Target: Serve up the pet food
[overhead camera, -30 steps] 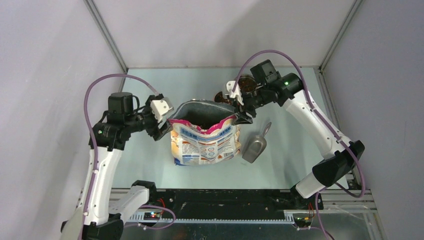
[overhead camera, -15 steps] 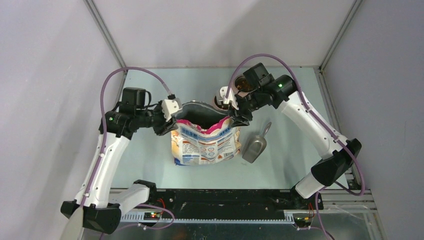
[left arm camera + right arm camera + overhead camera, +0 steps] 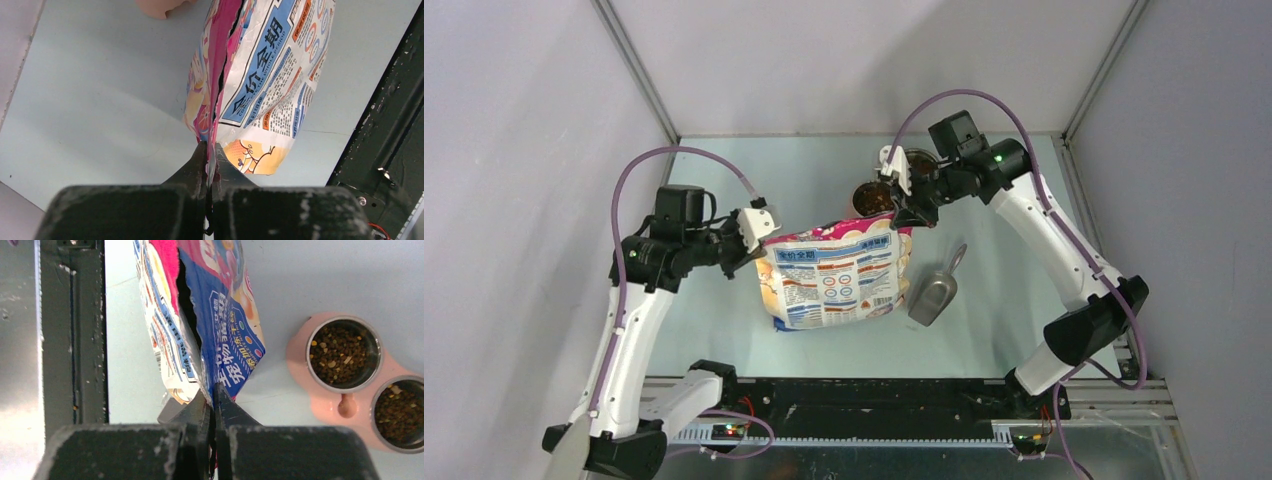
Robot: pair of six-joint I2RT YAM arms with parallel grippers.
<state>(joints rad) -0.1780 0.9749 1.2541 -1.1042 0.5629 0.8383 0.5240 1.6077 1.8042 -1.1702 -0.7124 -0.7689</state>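
A: Quick status, where's the pet food [image 3: 342, 352]?

B: In the pink twin bowl [image 3: 344, 407], back of the table [image 3: 714, 320], just behind the bag [image 3: 834, 280]. Both metal cups look filled w/ brown kibble, roughly level w/ the rims. Whatever's left in the bag can't be seen, the mouth is pulled flat.

A: Grippers?

B: L gripper [image 3: 210, 150] is pinched tight on the bag's top edge at its left corner, film between the jaws. R gripper [image 3: 214, 390] does the same on the right corner, next to the bowl. Bag hangs stretched between them, bottom on the table as far as I can tell.

A: Scoop?

B: Scoop [image 3: 934, 295] lies on the table just right of the bag, nobody's holding it. Looks empty, but it's small in the overhead view, so not 100% sure.

A: So how far along?

B: Prob. near the end. Serving itself looks done, since both cups have food. What's left, imo: finish w/ the bag, i.e. close it or set it down stable, then let go. Risk is it tips toward the bowl on release, it's v. close on that side.
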